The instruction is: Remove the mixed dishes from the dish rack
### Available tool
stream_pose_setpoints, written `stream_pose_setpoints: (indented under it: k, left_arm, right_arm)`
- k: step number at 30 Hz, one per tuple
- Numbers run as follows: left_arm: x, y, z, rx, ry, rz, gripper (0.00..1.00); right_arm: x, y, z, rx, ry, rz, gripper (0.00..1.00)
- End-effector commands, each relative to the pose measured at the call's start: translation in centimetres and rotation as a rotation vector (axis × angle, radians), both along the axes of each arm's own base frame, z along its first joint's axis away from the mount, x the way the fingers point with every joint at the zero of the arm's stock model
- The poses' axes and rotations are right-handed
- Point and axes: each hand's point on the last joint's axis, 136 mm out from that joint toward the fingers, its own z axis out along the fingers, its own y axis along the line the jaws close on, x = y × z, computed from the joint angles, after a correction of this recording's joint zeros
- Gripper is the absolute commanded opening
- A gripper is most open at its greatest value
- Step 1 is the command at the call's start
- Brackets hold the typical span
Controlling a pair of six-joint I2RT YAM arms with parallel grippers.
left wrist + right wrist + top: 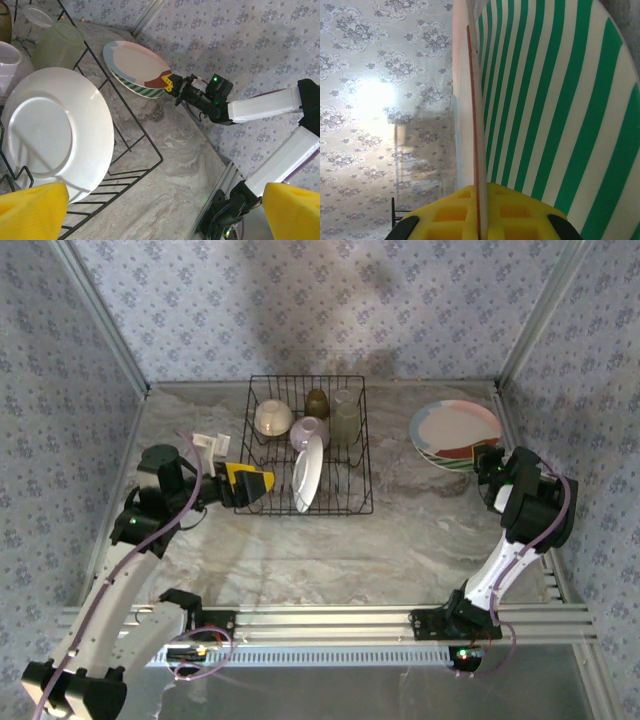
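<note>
Top external view — looking down on a grey marbled counter (330,550) with the black dish rack (345,485) in the middle, toward the back. Standing on its edge at the front of the rack, between the prongs: one white plate (309,473). Behind it, a cream bowl (273,417), a lilac bowl (310,432), an olive-brown cup (317,400) and a pale green cup (346,418). Off to the right of the rack, lying on the counter: a colour-block plate (452,425) stacked on a green-striped plate (142,90).

Left hand (255,483) — spread as wide as can be and holding nothing. Hovering just beside the rack's front left corner. From the left wrist view, both yellow fingers (30,212) far apart at the bottom corners, with the back of the white plate right in front and not touched.

Right hand (483,458) squeezed almost shut at the near edge of the two stacked plates. From the right wrist view, pinching the thin rim of the colour-block plate between its yellow pads (445,215), with the green stripes close by on the right. Seen from the left wrist view too: yellow tips clamped on the top plate's rim, next to its brown patch. Hard to tell whether lifted off the green-striped plate or resting on it.
</note>
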Motion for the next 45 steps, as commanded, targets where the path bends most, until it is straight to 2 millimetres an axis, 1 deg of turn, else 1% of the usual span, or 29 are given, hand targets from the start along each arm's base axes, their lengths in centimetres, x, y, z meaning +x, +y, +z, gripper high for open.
stream_pose_setpoints:
  k: [1,4,6,11,14,17,22,28,36,41,45]
  left_arm:
    - [-0.1,0.0,0.2,0.004,-0.018,-0.014,0.99]
    - [0.0,0.0,0.0,0.005,-0.011,-0.015,0.99]
    - [0.0,0.0,0.0,0.005,-0.01,-0.016,0.99]
    - [0.0,0.0,0.0,0.005,-0.009,-0.016,0.99]
    - [0.0,0.0,0.0,0.006,-0.006,-0.016,0.99]
    - [0.0,0.0,0.0,0.006,-0.006,-0.015,0.99]
    - [0.0,0.0,0.0,0.006,-0.004,-0.015,0.99]
    - [0.0,0.0,0.1,0.004,-0.009,-0.013,0.99]
    - [0.0,0.1,0.0,0.004,-0.005,-0.012,0.99]
    - [0.0,0.1,0.0,0.005,-0.003,-0.011,0.99]
    - [0.8,0.6,-0.8,0.039,0.032,0.048,0.99]
  right_arm:
    - [0.4,-0.7,0.3,-0.011,-0.019,0.0,0.14]
    - [0.3,-0.8,0.2,-0.006,-0.015,-0.001,0.26]
    - [0.3,-0.7,0.1,-0.003,-0.007,0.002,0.33]
    - [0.2,-0.6,-0.2,0.004,0.013,0.005,0.46]
    - [0.1,-0.5,-0.2,0.004,0.03,0.003,0.58]
    - [-0.1,-0.2,-0.3,-0.013,0.079,0.015,0.65]
    - [-0.9,0.4,-0.9,-0.066,0.263,0.043,0.71]
    - [-1.1,0.9,-0.4,-0.123,0.344,0.072,0.77]
    - [-1.4,1.3,1.4,-0.284,0.441,0.096,0.86]
    - [-1.5,1.4,2.2,-0.353,0.491,0.113,0.88]
    - [-1.6,1.5,2.5,-0.392,0.519,0.124,0.9]
